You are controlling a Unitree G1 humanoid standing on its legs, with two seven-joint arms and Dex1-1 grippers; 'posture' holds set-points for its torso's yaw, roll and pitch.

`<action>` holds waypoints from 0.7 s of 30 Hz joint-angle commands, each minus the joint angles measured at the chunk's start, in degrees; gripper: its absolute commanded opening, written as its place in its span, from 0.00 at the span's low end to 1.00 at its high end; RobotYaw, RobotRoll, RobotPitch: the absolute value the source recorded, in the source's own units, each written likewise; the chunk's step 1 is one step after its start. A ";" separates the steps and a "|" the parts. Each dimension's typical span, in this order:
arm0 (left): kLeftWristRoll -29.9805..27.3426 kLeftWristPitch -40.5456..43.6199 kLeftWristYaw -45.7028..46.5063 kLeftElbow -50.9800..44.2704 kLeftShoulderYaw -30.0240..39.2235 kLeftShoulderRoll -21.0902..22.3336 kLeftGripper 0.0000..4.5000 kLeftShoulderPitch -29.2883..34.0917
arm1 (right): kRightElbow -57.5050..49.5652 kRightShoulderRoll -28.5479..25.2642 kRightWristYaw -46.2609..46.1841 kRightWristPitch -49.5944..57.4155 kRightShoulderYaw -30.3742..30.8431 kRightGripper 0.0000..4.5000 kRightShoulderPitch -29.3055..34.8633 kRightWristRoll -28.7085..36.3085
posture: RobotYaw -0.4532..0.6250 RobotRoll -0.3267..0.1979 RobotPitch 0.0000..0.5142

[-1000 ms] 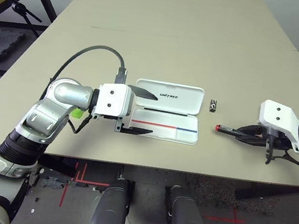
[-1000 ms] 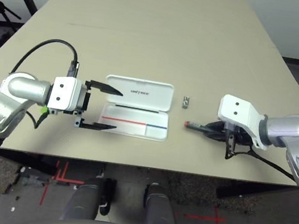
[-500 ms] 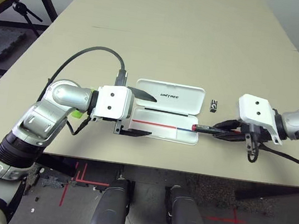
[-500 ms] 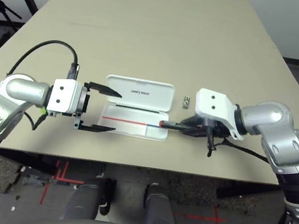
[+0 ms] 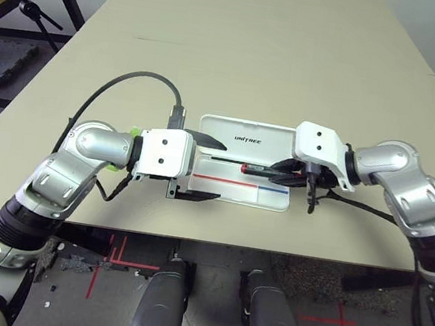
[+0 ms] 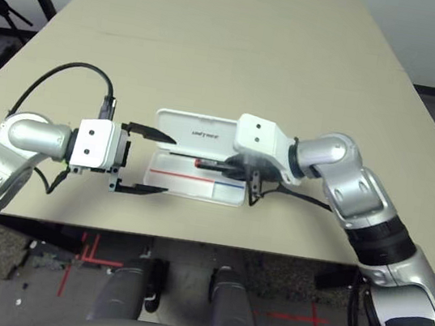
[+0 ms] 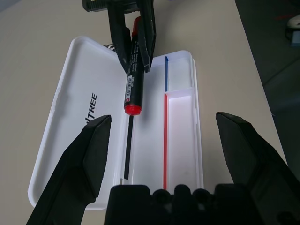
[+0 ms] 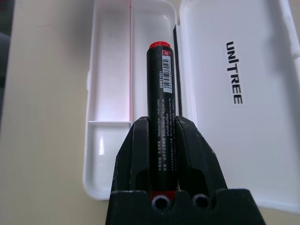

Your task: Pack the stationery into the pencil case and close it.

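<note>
Left eye view: case [image 5: 242, 160] is seen lying open on the surface [image 5: 243, 44], lid flat on the far side, tray near the robot. R gripper [image 5: 275, 171] is held over the tray, jaws pinching the marker [image 5: 254, 168], which is kept roughly level and pointed toward the L arm. L gripper [image 5: 210, 168] is parked at the case's L end, jaws spread wide, one finger by the lid, one by the tray's near edge. Red and blue strip is seen along the tray divider; black strip by the hinge. A bit of green highlighter [image 5: 134, 131] is glimpsed behind the L wrist.

Right eye view: same layout is shown; marker is held above the tray's hinge-side section, not yet released.

Left wrist view: marker is seen lengthwise w/ red tip toward the camera, hovering over the wide section beside the black strip. Red strip is seen along the divider of the narrower section. L jaws are seen spread, nothing between them.

Right wrist view: marker barrel is clamped between both black fingers [image 8: 136, 154], lined up w/ the tray's long axis.

Step in hand is judged to be placing the marker. To do it well, it should be kept parallel to the black strip, lowered until nearly touching the tray floor, then released, so it isn't bounced out or laid across the divider. L gripper could be used to steady the case if it slides.
</note>
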 commanded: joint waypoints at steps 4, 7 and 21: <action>1.39 -0.28 0.62 0.08 -0.48 0.36 1.00 0.84 | 3.26 2.79 -0.59 -2.80 2.01 0.12 -0.92 -2.35 | 0.51 0.62 0.22; 1.62 -0.31 0.83 0.08 -0.46 0.34 1.00 0.94 | 4.09 4.02 -0.53 -3.39 2.51 0.12 -0.82 -2.98 | 0.51 0.62 0.22; 1.90 -0.12 1.05 0.25 -0.35 0.39 1.00 0.94 | 6.12 7.69 -0.35 -5.00 3.45 0.20 -0.41 -3.93 | 0.52 0.62 0.22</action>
